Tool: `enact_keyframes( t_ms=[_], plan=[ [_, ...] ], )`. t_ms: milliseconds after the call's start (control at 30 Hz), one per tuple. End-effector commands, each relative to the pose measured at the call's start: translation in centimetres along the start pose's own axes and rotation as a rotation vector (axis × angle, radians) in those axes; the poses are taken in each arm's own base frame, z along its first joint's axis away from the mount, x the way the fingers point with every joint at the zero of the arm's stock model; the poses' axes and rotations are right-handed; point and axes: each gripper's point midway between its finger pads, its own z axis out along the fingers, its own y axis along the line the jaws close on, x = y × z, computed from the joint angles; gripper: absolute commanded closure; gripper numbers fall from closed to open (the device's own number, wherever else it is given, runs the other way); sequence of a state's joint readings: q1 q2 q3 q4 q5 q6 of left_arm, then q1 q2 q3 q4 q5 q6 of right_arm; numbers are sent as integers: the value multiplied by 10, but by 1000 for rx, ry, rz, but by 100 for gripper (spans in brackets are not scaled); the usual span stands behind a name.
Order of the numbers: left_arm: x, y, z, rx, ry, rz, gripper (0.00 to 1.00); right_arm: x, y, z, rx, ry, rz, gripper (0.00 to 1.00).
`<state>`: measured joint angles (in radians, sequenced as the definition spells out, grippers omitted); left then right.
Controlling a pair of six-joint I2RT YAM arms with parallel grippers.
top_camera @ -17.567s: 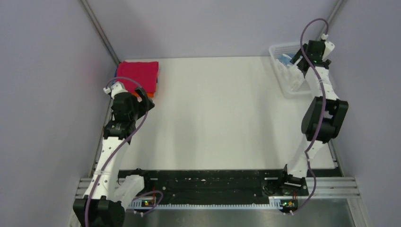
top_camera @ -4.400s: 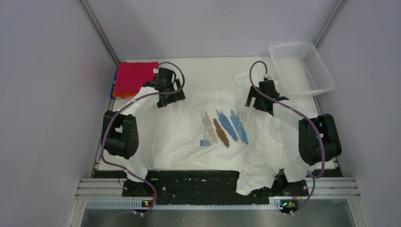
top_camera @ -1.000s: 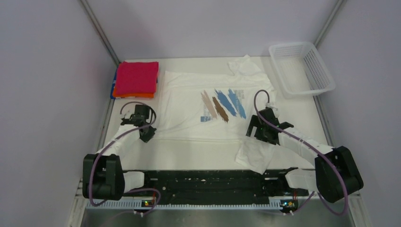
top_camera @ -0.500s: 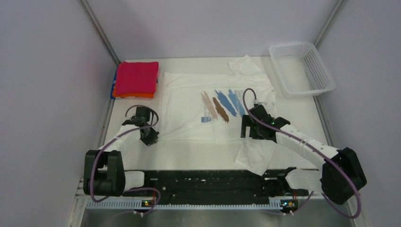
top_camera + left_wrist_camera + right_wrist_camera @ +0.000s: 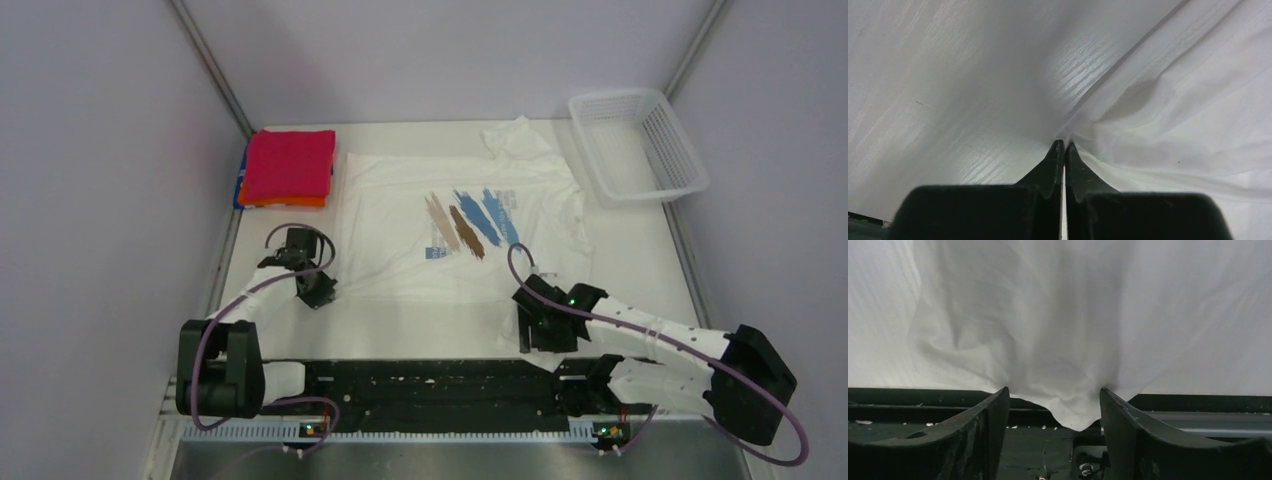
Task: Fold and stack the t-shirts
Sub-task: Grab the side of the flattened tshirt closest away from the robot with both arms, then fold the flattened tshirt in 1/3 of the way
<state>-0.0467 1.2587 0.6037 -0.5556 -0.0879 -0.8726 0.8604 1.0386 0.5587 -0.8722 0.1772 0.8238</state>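
A large white t-shirt (image 5: 400,250) with brown and blue brush strokes lies spread flat on the table. My left gripper (image 5: 320,296) sits at its near left corner, shut on a pinch of the hem (image 5: 1070,134), with the tips (image 5: 1064,145) pressed together. My right gripper (image 5: 536,338) is low at the shirt's near right corner, by the table's front edge. Its jaws stand apart, and a loose white fold (image 5: 1068,405) hangs between the fingers (image 5: 993,412) without being clamped. Folded crimson (image 5: 290,163), orange (image 5: 285,201) and blue (image 5: 240,186) t-shirts are stacked at the back left.
A white mesh basket (image 5: 690,185) stands at the back right corner. The black rail (image 5: 430,385) with the arm bases runs along the near edge, right under my right gripper. Grey walls close in both sides.
My right gripper has moved from the shirt's right side toward the near edge, onto the loose fold, and its jaws have narrowed. The left gripper has moved down and shut, now pinching the hem.
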Motion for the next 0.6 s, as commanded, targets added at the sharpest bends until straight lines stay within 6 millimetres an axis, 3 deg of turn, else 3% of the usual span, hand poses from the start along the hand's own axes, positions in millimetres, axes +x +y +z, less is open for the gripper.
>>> enact_keyframes(
  t_ms=[0,233,300,433,567],
  plan=[
    [2,2,1,10,2,0,100,1,14,14,-34,9,40,37],
    [3,3,2,9,0,0,100,-3,14,34,14,-4,82,50],
    [3,3,1,10,-2,0,100,-8,13,35,37,-25,97,68],
    [3,8,-8,-19,4,-1,100,-13,12,19,41,-28,110,99],
    [9,31,-22,-116,7,-27,100,6,-2,-8,61,46,101,100]
  ],
)
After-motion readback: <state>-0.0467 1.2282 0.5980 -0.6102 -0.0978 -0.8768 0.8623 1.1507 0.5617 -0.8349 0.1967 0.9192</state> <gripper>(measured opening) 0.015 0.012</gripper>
